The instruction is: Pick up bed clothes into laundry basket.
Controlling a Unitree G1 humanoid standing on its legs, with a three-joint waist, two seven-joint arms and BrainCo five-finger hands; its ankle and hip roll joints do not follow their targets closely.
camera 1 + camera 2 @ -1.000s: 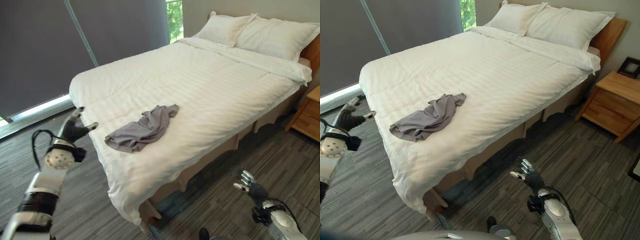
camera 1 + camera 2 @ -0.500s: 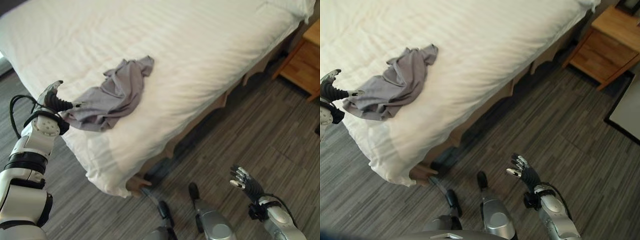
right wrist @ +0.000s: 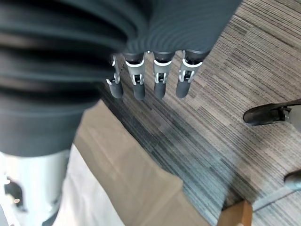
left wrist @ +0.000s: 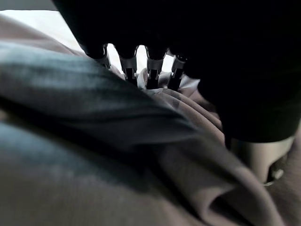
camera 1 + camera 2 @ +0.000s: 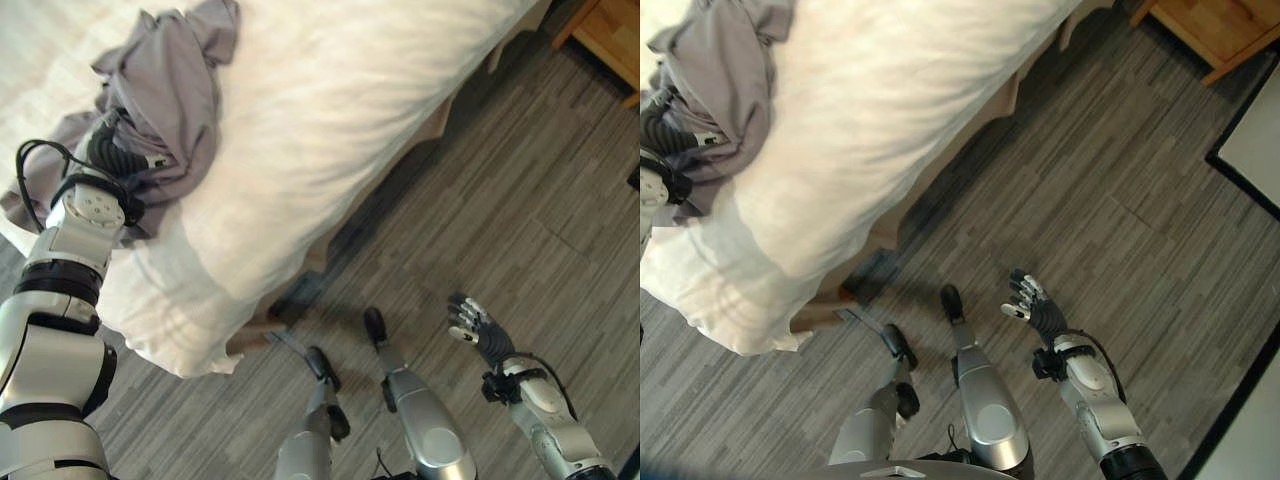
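Note:
A crumpled grey garment lies on the white duvet near the bed's corner. My left hand rests on its near folds, thumb spread to the side. In the left wrist view the straight fingers press into the grey cloth without closing on it. My right hand hangs open over the floor, away from the bed, with nothing in it. Its straight fingers show in the right wrist view.
The duvet hangs over the bed's corner above a tan bed skirt. A wooden nightstand stands at the far right. A pale panel with a dark edge lies on the grey plank floor.
The camera has tipped down and closer, so the whole scene shifted. My left hand went from the bed's edge onto the grey garment. The right hand stays open over the floor.

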